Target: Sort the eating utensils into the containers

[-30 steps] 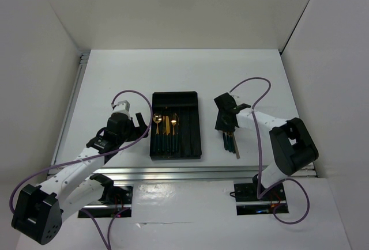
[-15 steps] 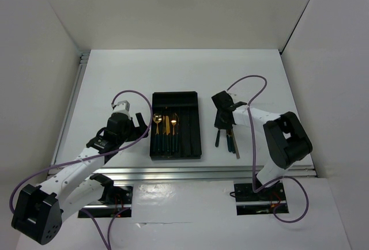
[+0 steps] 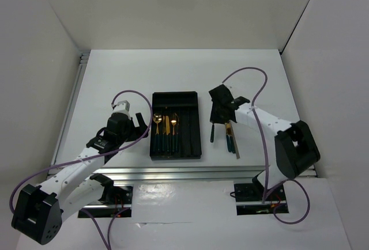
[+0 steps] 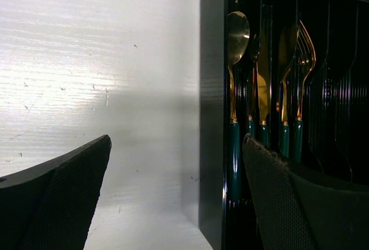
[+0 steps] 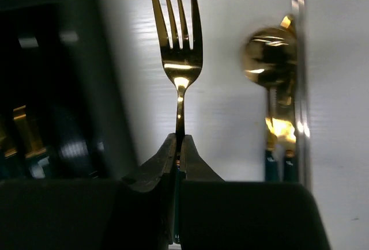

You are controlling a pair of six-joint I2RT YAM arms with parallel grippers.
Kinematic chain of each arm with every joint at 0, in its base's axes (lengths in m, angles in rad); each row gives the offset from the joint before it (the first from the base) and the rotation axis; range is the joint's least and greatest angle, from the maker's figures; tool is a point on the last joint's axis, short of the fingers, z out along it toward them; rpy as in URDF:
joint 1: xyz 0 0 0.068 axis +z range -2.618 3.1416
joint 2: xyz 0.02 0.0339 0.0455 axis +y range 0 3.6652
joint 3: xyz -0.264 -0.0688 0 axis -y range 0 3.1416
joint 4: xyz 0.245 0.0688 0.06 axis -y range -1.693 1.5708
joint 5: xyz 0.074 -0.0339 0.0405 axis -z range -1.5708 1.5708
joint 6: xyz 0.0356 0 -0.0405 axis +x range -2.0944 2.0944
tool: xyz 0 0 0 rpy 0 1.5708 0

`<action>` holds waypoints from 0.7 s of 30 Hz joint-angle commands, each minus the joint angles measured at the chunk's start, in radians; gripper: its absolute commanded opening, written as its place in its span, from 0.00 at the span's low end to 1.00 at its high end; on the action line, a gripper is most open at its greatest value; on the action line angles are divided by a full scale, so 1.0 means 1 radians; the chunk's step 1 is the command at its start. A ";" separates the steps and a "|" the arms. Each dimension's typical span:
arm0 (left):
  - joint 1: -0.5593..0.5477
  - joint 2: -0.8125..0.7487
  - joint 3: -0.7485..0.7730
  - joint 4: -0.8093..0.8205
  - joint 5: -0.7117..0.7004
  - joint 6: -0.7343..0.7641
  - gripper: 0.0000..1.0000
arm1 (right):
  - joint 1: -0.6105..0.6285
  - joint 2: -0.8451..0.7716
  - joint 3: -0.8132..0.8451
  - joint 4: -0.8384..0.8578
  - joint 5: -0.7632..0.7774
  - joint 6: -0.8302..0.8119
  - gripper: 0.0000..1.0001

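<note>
The right fingers (image 5: 154, 173) are pressed together on a fork (image 5: 177, 60), pinching its slim neck just below the gold head. The tines point away from the wrist camera, and the handle is hidden between the fingers. From the top camera, these right fingers (image 3: 215, 110) hang just right of the black tray (image 3: 176, 96), and the fork's dark handle (image 3: 212, 132) sticks out toward the near edge, between the tray's right wall and the loose utensils. I cannot tell whether the fork touches the white surface (image 3: 259, 77).

Just right of the held fork, a gold-headed spoon (image 5: 270, 57) lies on the surface with a thin silver piece (image 5: 298, 77) along its right side. Overhead they form one small group (image 3: 232, 139) well clear of the tray.

The left fingers (image 4: 63, 198) stand wide apart with nothing between them, one over the bare surface and the other over the tray's left edge. Inside the tray, several sorted utensils (image 3: 166, 126) lie lengthwise in the left compartments, gold heads toward the far end and green handles toward the arms.
</note>
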 commanded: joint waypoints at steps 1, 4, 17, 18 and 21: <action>0.007 -0.017 -0.007 0.036 0.001 0.023 1.00 | 0.066 -0.104 0.098 0.007 -0.046 -0.027 0.00; 0.007 -0.017 -0.007 0.036 0.001 0.023 1.00 | 0.141 -0.082 0.141 0.018 -0.045 -0.012 0.00; 0.007 -0.017 -0.007 0.036 0.001 0.023 1.00 | 0.326 0.161 0.274 0.087 -0.041 0.118 0.00; 0.007 -0.017 -0.007 0.036 0.001 0.023 1.00 | 0.335 0.172 0.275 0.099 -0.063 0.118 0.00; 0.007 -0.017 -0.007 0.036 0.001 0.023 1.00 | 0.346 0.196 0.284 0.122 -0.072 0.144 0.00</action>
